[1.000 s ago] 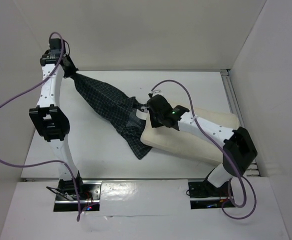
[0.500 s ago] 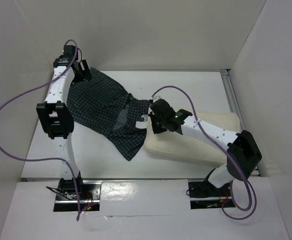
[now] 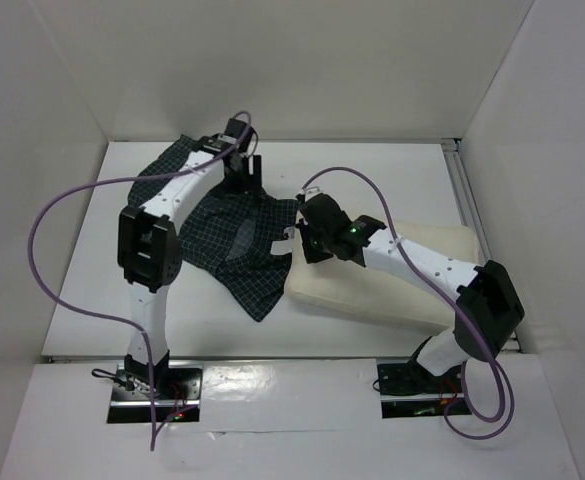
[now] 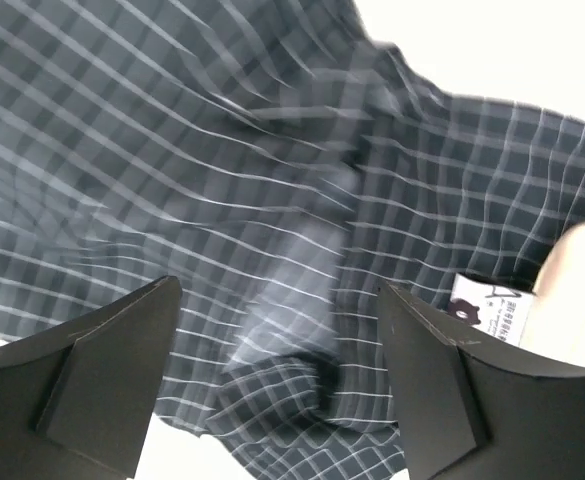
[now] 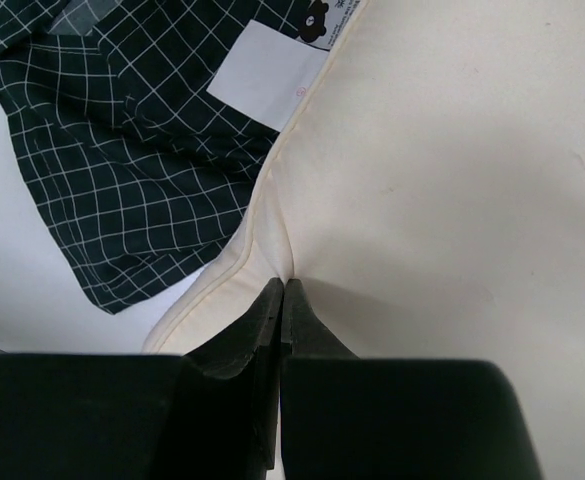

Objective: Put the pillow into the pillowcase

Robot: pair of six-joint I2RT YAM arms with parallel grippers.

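Nearest, the right pincer (image 5: 284,282) is shut tight, its two dark fingers pressed together on a small pucker of the pillow (image 5: 452,180), right at the corded seam of its left end. Creases fan out from the tips, so I judge it has a pinch of the cover, a hold meant to steer that end toward the sack. The pillow spreads away to the right of this pincer and under its arm. It is plump, cream-white and smooth-clothed with a rounded piped edge, and it lies flat on the white table (image 5: 12,270). Just left of the tips, touching the pillow's edge, lies the pillowcase (image 5: 122,150), a thin dark navy fabric with a fine white grid, limp and rumpled, with a plain white label (image 5: 262,72) sewn on close to the pillow. None of the pillow looks to be inside it yet, and I cannot tell whether its mouth is open. Farther off, the left pincer (image 4: 277,290) hangs over the middle of the pillowcase with its fingers spread wide. Nothing is between them, and only soft folds of checked cloth lie below. A small printed tag (image 4: 492,312) shows off to one side of its fingers. I judge it is placed to come down for a hold on the cloth, probably to lift one layer of the opening while the other arm feeds the pillow in. The cloth under it is blurred in the wrist view, so the finer folds cannot be made out.
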